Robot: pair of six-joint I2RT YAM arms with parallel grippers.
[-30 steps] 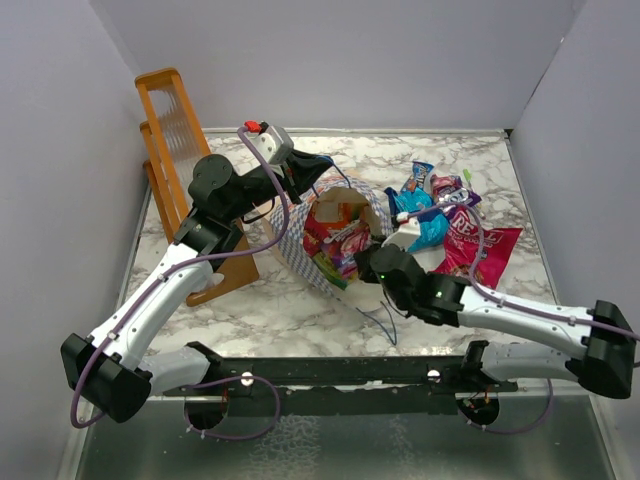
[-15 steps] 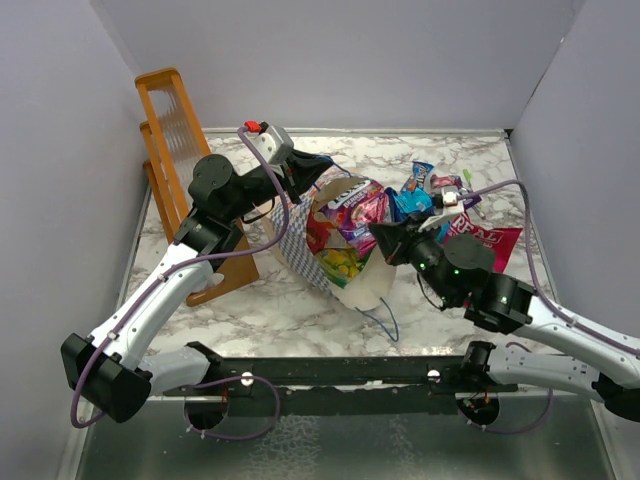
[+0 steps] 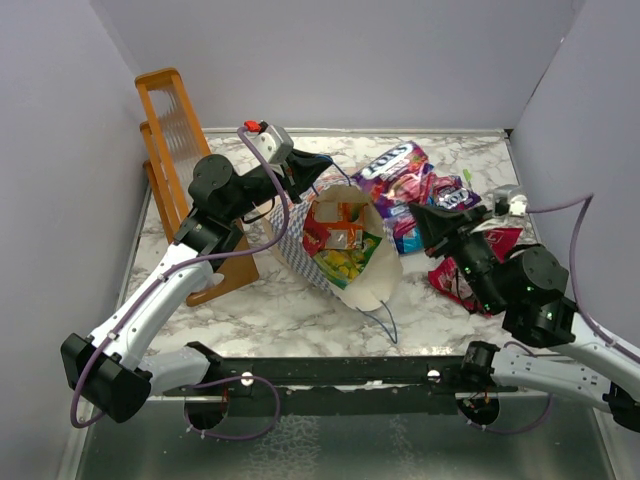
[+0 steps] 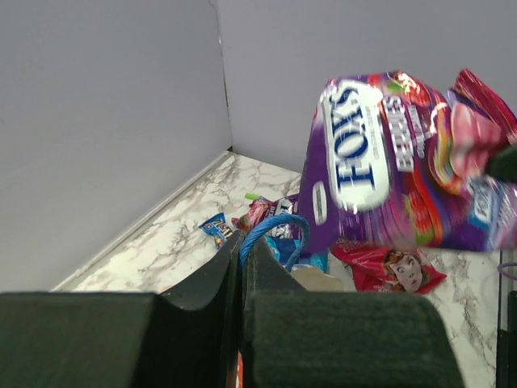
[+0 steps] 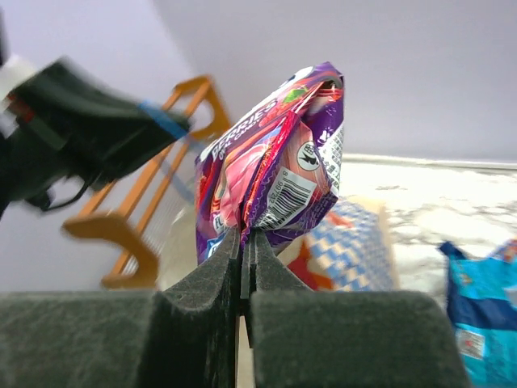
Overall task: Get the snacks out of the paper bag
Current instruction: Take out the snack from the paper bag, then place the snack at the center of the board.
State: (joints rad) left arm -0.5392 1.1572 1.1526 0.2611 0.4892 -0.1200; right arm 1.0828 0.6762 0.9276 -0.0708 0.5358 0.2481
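Our right gripper (image 5: 245,238) is clamped on a purple packet (image 3: 395,170), held above the table (image 3: 280,310) just right of the paper bag (image 3: 295,250). Our left gripper (image 3: 327,164) pinches the bag's blue handle. More snacks (image 3: 345,262) lie inside; loose packets (image 3: 505,240) crowd beneath our right arm.

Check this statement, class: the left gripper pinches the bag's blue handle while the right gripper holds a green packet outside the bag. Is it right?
The packet in the right gripper is purple, not green, as the right wrist view shows. The rest stands: the left gripper pinches the blue handle of the bag, and the packet is outside it.
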